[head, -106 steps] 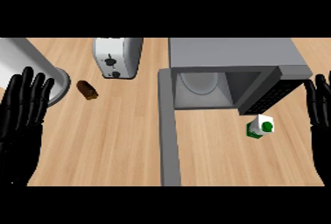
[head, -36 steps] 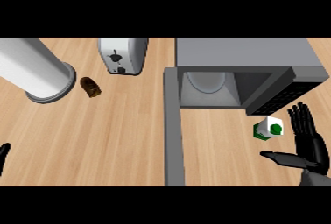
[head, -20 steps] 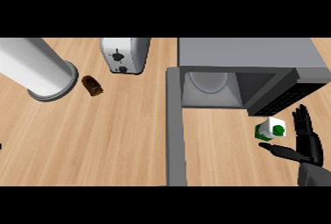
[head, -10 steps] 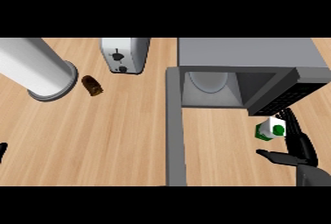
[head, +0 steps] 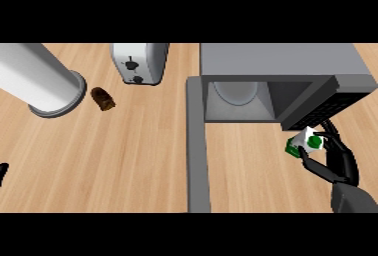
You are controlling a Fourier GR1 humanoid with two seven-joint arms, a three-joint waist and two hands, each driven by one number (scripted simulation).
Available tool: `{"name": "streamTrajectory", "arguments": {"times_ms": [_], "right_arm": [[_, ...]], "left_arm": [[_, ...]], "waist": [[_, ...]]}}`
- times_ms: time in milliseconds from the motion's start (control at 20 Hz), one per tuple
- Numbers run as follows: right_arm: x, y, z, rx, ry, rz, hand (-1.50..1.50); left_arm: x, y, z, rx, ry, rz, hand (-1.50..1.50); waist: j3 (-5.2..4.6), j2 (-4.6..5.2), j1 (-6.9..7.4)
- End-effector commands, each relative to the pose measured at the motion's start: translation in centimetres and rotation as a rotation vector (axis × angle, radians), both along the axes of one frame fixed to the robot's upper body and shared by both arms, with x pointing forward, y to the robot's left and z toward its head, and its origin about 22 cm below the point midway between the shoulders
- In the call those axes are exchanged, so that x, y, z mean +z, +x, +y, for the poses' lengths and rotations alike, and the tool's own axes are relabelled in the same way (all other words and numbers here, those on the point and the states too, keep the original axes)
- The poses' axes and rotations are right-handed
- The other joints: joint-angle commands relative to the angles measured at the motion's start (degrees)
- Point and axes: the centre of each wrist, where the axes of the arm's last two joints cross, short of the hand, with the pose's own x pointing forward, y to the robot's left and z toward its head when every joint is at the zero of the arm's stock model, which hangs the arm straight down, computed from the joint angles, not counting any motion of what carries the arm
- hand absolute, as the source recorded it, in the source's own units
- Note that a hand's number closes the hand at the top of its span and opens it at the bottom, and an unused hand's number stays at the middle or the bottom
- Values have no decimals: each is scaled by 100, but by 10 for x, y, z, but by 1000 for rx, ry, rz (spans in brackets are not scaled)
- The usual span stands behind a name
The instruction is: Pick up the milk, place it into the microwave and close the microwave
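Note:
The milk (head: 301, 143) is a small white and green carton standing on the wooden counter just in front of the microwave's right side. My right hand (head: 336, 161) is at its right, fingers curled over the top and thumb under its near side. The grey microwave (head: 280, 62) stands at the back right with its cavity open and a plate (head: 236, 92) inside. Its door (head: 195, 145) swings out toward me as a long grey strip. Only a fingertip of my left hand (head: 2, 172) shows at the left edge.
A toaster (head: 139, 62) stands at the back centre. A large white cylinder (head: 35, 79) stands at the back left, with a small brown object (head: 102, 99) lying beside it. Bare wood lies left of the door.
My right hand has moved in from the right and curled its fingers round the milk. The left hand has dropped almost out of view.

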Motion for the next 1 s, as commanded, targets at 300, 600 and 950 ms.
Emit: {"name": "streamTrajectory", "arguments": {"times_ms": [300,600,950], "right_arm": [[8,17,37,86,66,-191,150],[5,7,63,189,100,-209,150],[44,28,114,254,85,-252,150]], "left_arm": [[-4,-12,10,5,6,19,-150],[4,-19,9,4,-6,14,-150],[-4,-10,7,33,-29,33,-150]], "waist": [[-48,-99,-20],[-51,-122,-61],[-64,-141,-161]]}}
